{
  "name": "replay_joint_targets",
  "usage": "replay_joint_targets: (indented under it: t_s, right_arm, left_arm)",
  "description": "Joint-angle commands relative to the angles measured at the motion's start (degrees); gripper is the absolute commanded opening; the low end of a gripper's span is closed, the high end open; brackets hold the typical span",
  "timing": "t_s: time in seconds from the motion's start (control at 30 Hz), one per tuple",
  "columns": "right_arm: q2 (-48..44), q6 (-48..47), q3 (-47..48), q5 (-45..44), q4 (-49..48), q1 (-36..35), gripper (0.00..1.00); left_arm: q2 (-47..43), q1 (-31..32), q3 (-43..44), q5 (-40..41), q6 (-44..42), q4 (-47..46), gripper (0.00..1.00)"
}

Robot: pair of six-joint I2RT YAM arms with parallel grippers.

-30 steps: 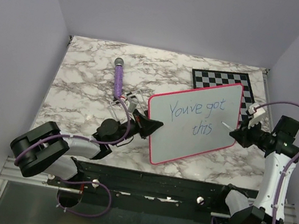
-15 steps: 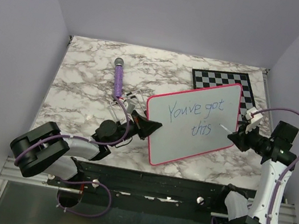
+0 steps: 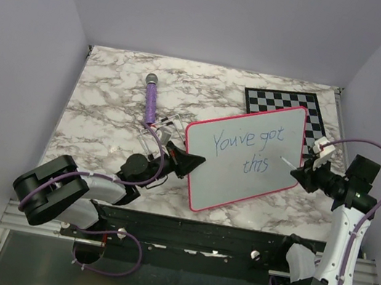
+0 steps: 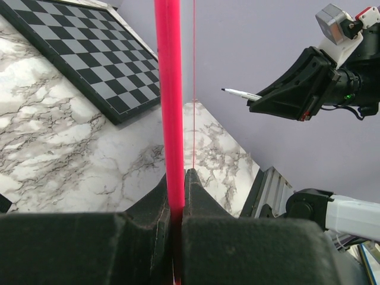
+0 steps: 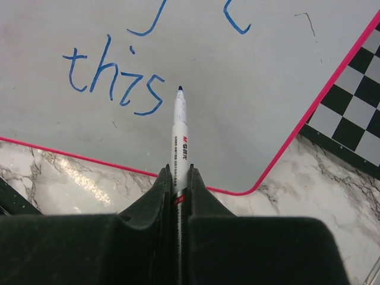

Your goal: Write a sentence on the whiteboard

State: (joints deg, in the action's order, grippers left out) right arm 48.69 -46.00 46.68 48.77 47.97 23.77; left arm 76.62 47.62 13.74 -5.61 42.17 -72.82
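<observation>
The whiteboard (image 3: pixel 246 160), white with a pink rim, is held tilted above the table. My left gripper (image 3: pixel 188 163) is shut on its left edge; in the left wrist view the pink rim (image 4: pixel 169 107) runs up from between the fingers. The sentence (image 3: pixel 249 144) in blue reads "You've got this" in two lines; "this" (image 5: pixel 113 86) shows in the right wrist view. My right gripper (image 3: pixel 301 174) is shut on a white marker (image 5: pixel 180 133), whose dark tip (image 5: pixel 179 89) points at the board just right of "this". I cannot tell if the tip touches the board.
A grey-and-black chessboard (image 3: pixel 290 101) lies at the back right, partly behind the whiteboard. A purple microphone (image 3: pixel 151 99) lies on the marble table (image 3: pixel 100 112) at the back left. A small wire stand (image 3: pixel 168 125) sits behind the left gripper.
The right arm has shifted slightly left and toward the front, with the marker tip still near the end of "this". The whiteboard and left gripper have barely moved.
</observation>
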Motion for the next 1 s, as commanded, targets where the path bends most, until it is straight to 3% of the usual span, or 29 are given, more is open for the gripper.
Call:
replay_joint_targets:
  t_s: [0.0, 0.43, 0.97]
  right_arm:
    - [-0.26, 0.47, -0.71, -0.52, -1.12, 0.49, 0.01]
    - [0.97, 5.57, -1.06, -6.15, -5.69, 0.58, 0.01]
    - [3.43, 2.32, -2.11, -6.32, -4.99, 0.58, 0.01]
  left_arm:
    - [0.46, 0.11, -1.52, -0.9, -2.62, 1.71, 0.0]
    - [0.81, 0.11, -1.61, -0.72, -2.27, 1.36, 0.0]
    - [2.13, 0.11, -0.91, -0.99, -1.66, 0.75, 0.0]
